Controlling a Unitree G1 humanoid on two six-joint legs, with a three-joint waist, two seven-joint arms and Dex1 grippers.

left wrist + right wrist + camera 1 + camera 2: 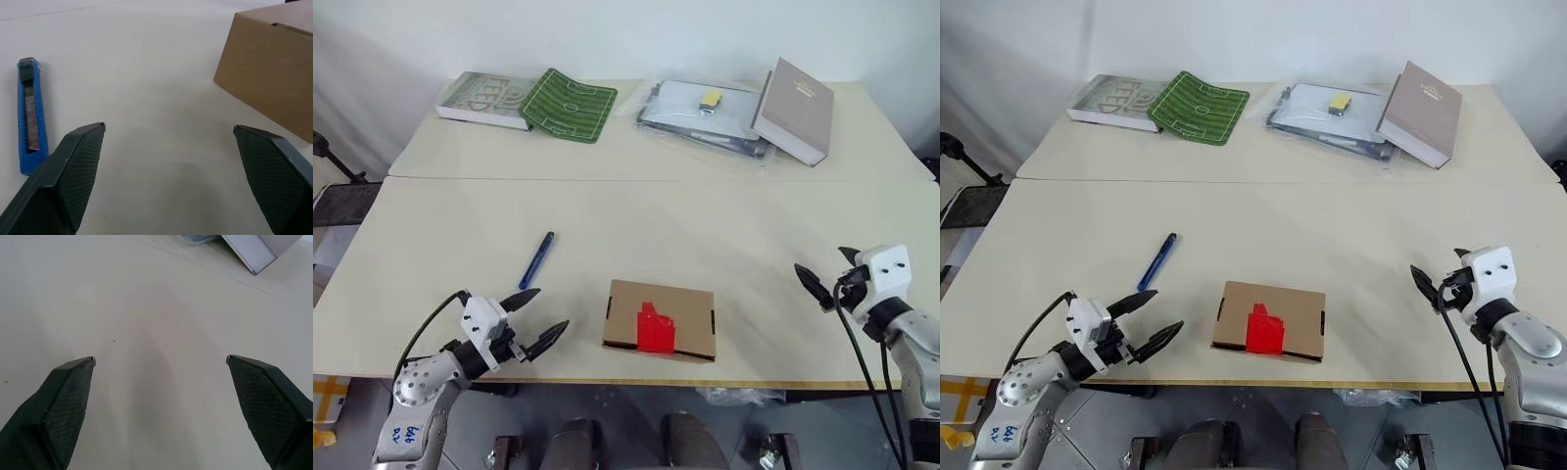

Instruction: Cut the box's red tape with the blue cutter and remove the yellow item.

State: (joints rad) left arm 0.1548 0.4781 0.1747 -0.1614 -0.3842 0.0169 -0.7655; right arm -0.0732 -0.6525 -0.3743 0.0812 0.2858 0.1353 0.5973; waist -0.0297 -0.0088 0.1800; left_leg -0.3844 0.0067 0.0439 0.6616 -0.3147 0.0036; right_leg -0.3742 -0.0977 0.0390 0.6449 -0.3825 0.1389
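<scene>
The box (659, 319), low brown cardboard, lies closed near the table's front edge, with the red tape (655, 328) across its top and front side. The blue cutter (536, 259) lies flat on the table, left of the box and a little farther back. My left gripper (551, 308) hovers open at the front edge, between cutter and box, touching neither. In the left wrist view the cutter (30, 115) and a corner of the box (274, 73) flank its empty fingers. My right gripper (820, 260) stands open and empty well right of the box. The yellow item is in view.
At the back of the table (626, 211) lie a grey book (484, 100), a green football-pitch mat (570, 104), a plastic sleeve (700, 116) bearing a small flat yellow piece (711, 99), and a hardcover book (793, 110).
</scene>
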